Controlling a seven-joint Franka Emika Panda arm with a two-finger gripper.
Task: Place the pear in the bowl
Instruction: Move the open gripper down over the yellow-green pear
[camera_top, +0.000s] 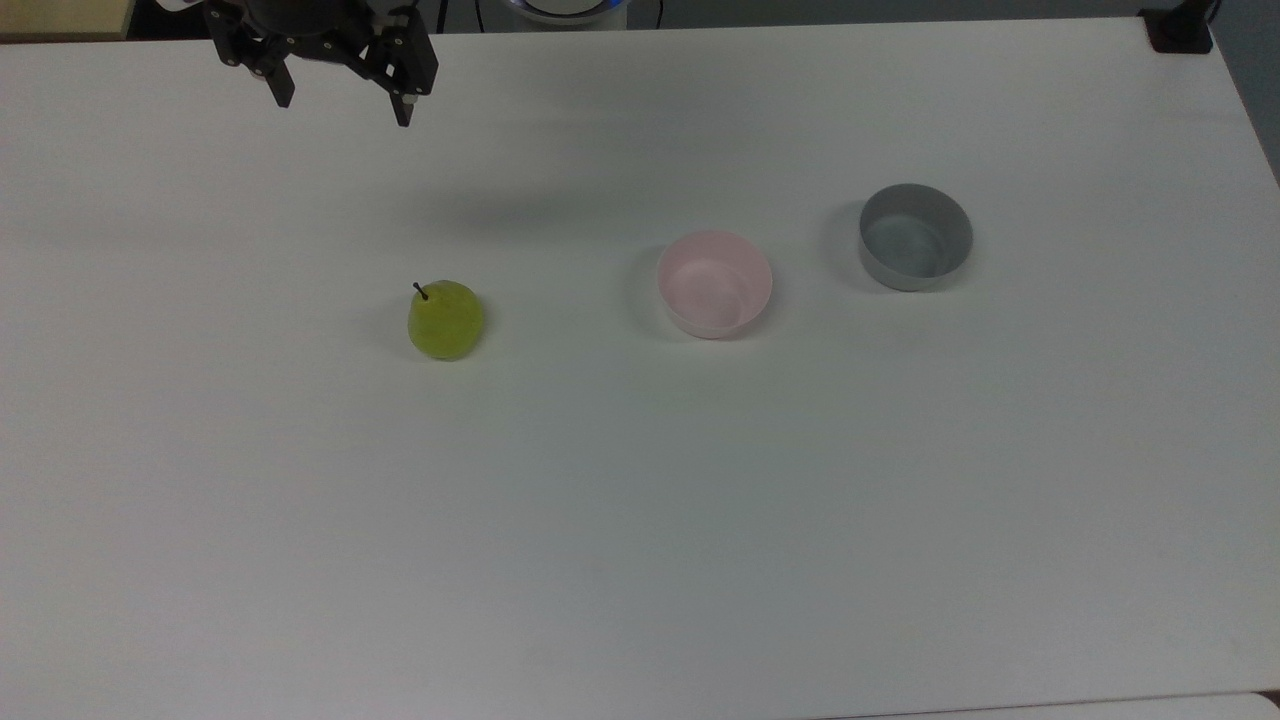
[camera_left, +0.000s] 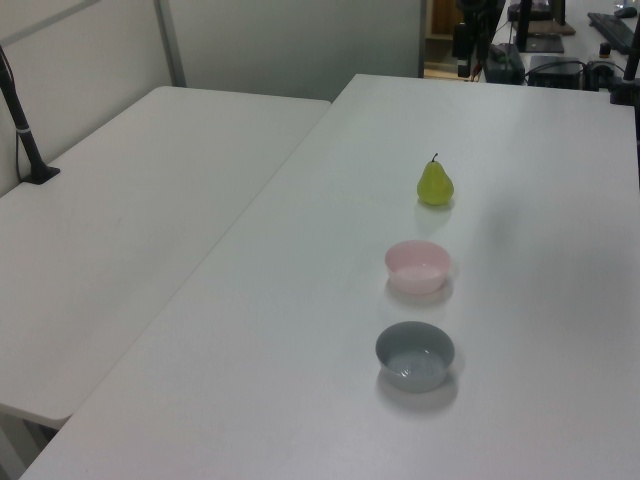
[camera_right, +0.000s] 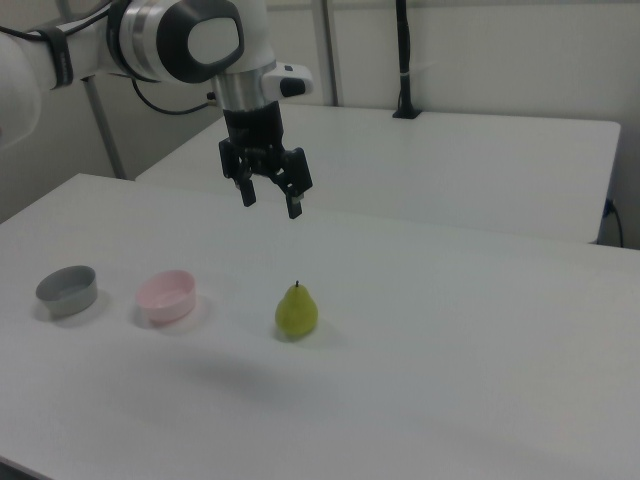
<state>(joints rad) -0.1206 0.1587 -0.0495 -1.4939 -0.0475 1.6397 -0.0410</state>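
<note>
Yellow-green and upright, the pear stands on the white surface with its short dark stem pointing up, and I see nothing touching it. In the top view it sits to the left of the pink bowl, with a clear gap of bare surface between them, and the grey bowl is further right again and slightly higher in the frame. From the left view I read the same three in a line: pear farthest from the camera, pink bowl in the middle, grey bowl nearest. The right view puts the pear to the right of the pink bowl, and the grey bowl at the far left. Both bowls look empty to me. My jaws hang in the air well above the surface, pointing down, spread wide apart and holding nothing. In the top view the jaws show at the upper left edge, well apart from the pear. In the right view they sit above the pear and a little to its left. A second white table stands alongside.
</note>
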